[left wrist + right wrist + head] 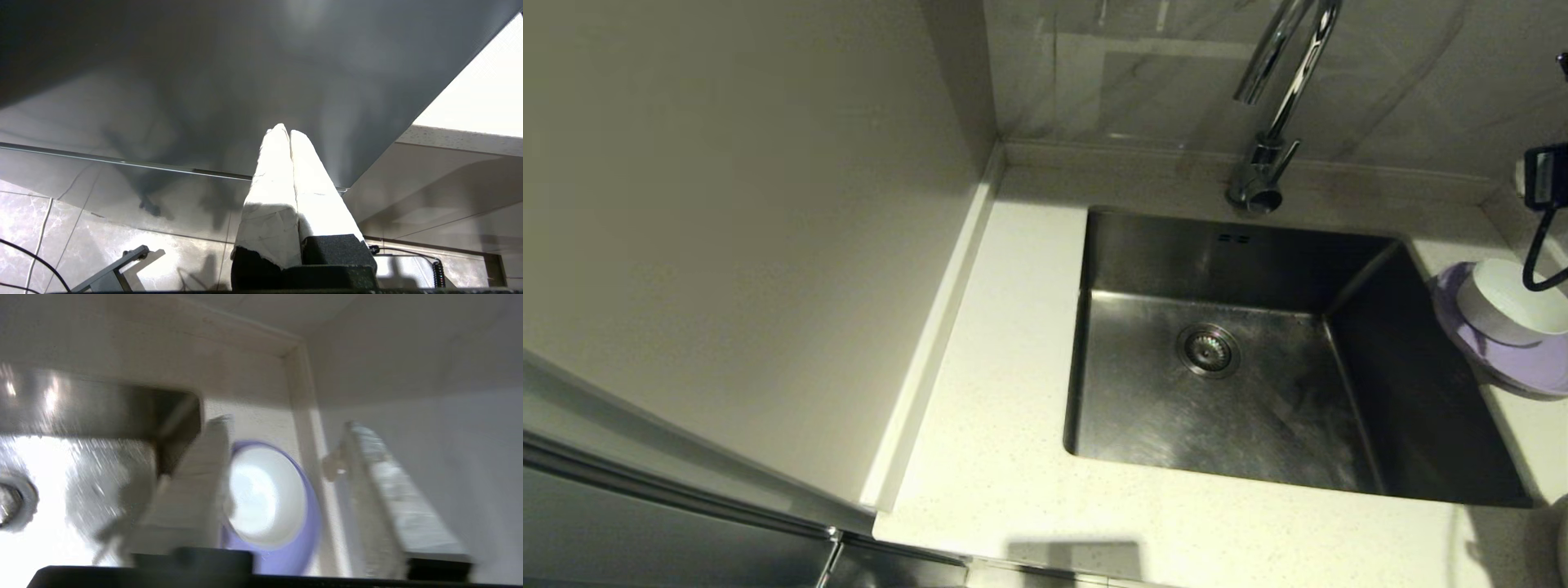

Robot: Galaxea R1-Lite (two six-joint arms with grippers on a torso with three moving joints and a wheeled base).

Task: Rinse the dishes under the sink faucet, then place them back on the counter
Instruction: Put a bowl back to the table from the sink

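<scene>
**Bowl and purple plate stacked at the right of the steel sink**

The square brushed stainless-steel sink [1241, 359] sits in the white-cream speckled stone counter [988, 457], with its round strainer drain [1208, 349] at the middle of the basin floor and two small overflow slots high on the back wall. The tall shiny chrome gooseneck faucet [1270, 122] stands on the counter behind the basin, its curved spout reaching up past the top of the head view.

On the counter just to the right of the sink lies the lilac-purple round plate [1515, 363], its near rim at the basin's edge. The smaller white bowl [1503, 302] rests on that plate. The cream-beige plate cannot be made out.

The right gripper [286, 457] hangs over the right-hand corner of the counter, released, its two pale padded fingers [192, 498] spread wide apart; in the right wrist view the bowl and plate show between them, with the sink's corner to one side.

The left gripper [286, 132] is parked low, well away from the sink, facing a dark grey cabinet panel [204, 81] above a marbled tile floor [102, 237]. Its white-wrapped fingers are clenched together, with nothing held.
</scene>
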